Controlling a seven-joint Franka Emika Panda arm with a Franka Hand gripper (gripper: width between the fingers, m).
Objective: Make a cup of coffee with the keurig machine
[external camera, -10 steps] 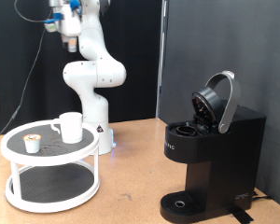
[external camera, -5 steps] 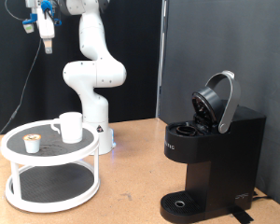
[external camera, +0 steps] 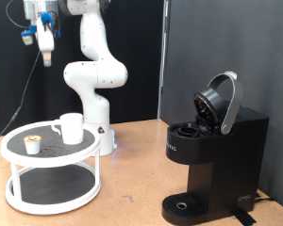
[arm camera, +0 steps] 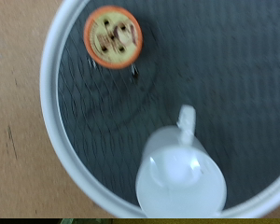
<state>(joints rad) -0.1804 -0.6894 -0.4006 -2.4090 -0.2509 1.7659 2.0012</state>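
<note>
the gripper [external camera: 46, 52] hangs high above the white tray [external camera: 19, 155]; whether its fingers are spread or closed i cannot tell. the cup [external camera: 70, 127] stands on the tray beside a small pod [external camera: 31, 144], well apart from the keurig machine [external camera: 215, 155], whose lid is raised. the wrist view is blurred and crops the cup's [arm camera: 180, 177] lower edge.

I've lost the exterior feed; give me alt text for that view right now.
The white Franka arm's gripper hangs high at the exterior view's top left, above a white two-tier round stand carrying a plain white ceramic mug and a small brown-topped pod. At the right, the black boxy Keurig machine stands with its lid raised.
</note>
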